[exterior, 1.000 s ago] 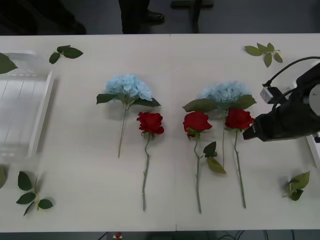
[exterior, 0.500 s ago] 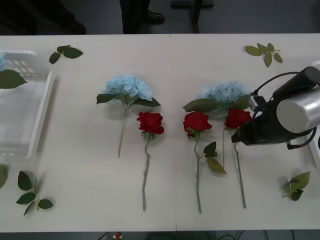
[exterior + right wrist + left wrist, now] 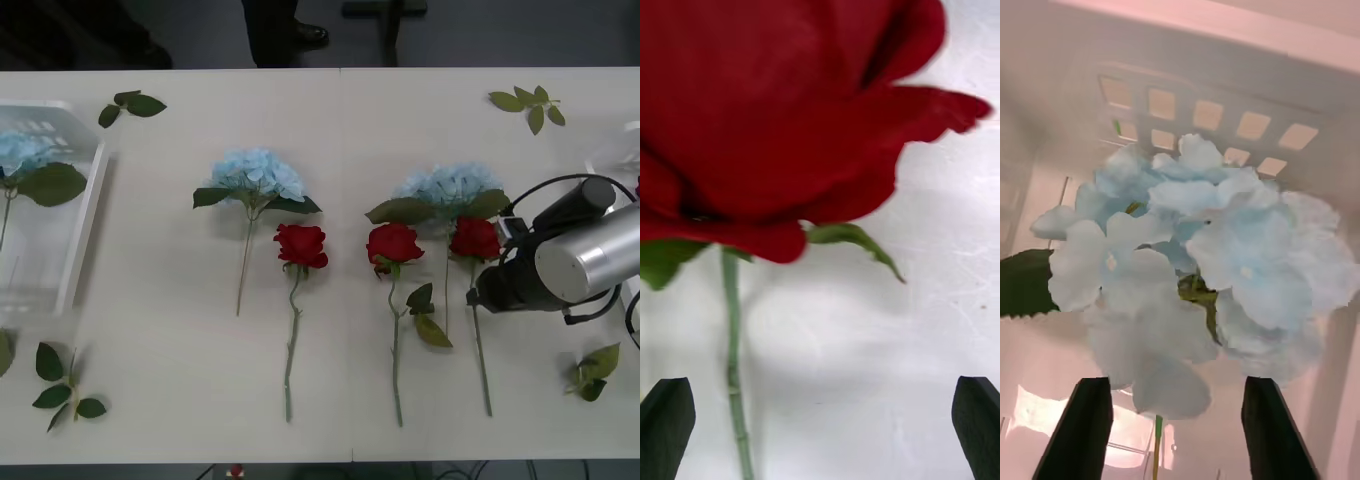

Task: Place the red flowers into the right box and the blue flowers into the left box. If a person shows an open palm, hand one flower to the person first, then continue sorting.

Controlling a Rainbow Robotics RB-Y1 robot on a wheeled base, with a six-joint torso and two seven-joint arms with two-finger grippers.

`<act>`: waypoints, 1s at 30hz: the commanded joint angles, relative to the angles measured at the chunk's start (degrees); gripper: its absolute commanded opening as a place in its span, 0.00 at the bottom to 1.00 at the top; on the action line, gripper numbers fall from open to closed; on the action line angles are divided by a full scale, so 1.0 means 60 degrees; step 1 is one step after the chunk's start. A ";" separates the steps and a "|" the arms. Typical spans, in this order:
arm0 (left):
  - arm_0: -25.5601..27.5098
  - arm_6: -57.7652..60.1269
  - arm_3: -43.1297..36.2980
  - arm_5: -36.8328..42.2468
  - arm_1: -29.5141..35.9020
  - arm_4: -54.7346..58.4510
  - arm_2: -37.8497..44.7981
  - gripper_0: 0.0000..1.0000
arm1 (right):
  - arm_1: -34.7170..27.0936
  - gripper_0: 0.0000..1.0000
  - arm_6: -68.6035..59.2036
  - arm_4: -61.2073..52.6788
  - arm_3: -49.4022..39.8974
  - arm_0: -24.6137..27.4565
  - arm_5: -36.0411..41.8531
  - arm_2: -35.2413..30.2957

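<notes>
My right gripper hovers spread over a red rose on the tabletop.
Its stem sits just inside one finger; my left gripper, spread, has a blue hydrangea just ahead, inside the left box.

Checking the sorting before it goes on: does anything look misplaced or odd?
Nothing stands out. A blue flower lies in the left box, where it belongs. The right pincer, open, hovers at a red flower.

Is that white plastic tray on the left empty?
No. The white ribbed tray holds a pale-blue hydrangea, its bloom against the latticed wall.
</notes>
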 commanded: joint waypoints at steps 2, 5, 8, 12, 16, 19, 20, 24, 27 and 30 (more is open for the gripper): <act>-0.0077 -0.0178 -0.1043 0.1525 0.0311 -0.0026 0.0996 0.65 | 0.0544 1.00 -0.0085 0.0361 0.0269 -0.0083 -0.0234 -0.0086; -0.0077 -0.0002 -0.1908 0.2623 0.0297 -0.0041 0.1318 0.69 | 0.0676 1.00 -0.0056 0.0522 0.0284 -0.0083 -0.0220 -0.0057; -0.0077 0.0745 -0.2889 0.3546 0.0047 -0.0100 0.1465 0.72 | 0.0764 1.00 -0.0056 0.0698 0.0284 -0.0083 -0.0220 0.0016; -0.0077 0.1653 -0.4105 0.4235 -0.0421 -0.0392 0.1450 0.81 | 0.0822 1.00 -0.0056 0.0888 0.0284 -0.0053 -0.0278 0.0104; -0.0077 0.2298 -0.5174 0.4498 -0.1403 -0.1081 0.1260 0.90 | 0.0866 1.00 -0.0056 0.0932 0.0284 -0.0009 -0.0352 0.0134; -0.0077 0.2561 -0.6097 0.4396 -0.2794 -0.2092 0.0893 0.93 | 0.0895 1.00 -0.0041 0.1020 0.0298 0.0035 -0.0410 0.0163; -0.0077 0.2547 -0.6170 0.4352 -0.3029 -0.2267 0.0806 0.94 | 0.0895 1.00 -0.0041 0.1034 0.0298 0.0049 -0.0425 0.0178; -0.0077 0.2503 -0.6463 0.3590 -0.4332 -0.3176 -0.0117 0.94 | 0.0895 1.00 -0.0041 0.1137 0.0298 0.0123 -0.0586 0.0266; -0.0077 0.2459 -0.6434 0.2946 -0.4977 -0.3791 -0.0879 0.94 | 0.0910 1.00 -0.0041 0.1152 0.0298 0.0152 -0.0645 0.0266; -0.0062 0.2459 -0.6346 0.2448 -0.5563 -0.4421 -0.1699 0.94 | 0.0939 0.80 -0.0041 0.1225 0.0298 0.0196 -0.0689 0.0266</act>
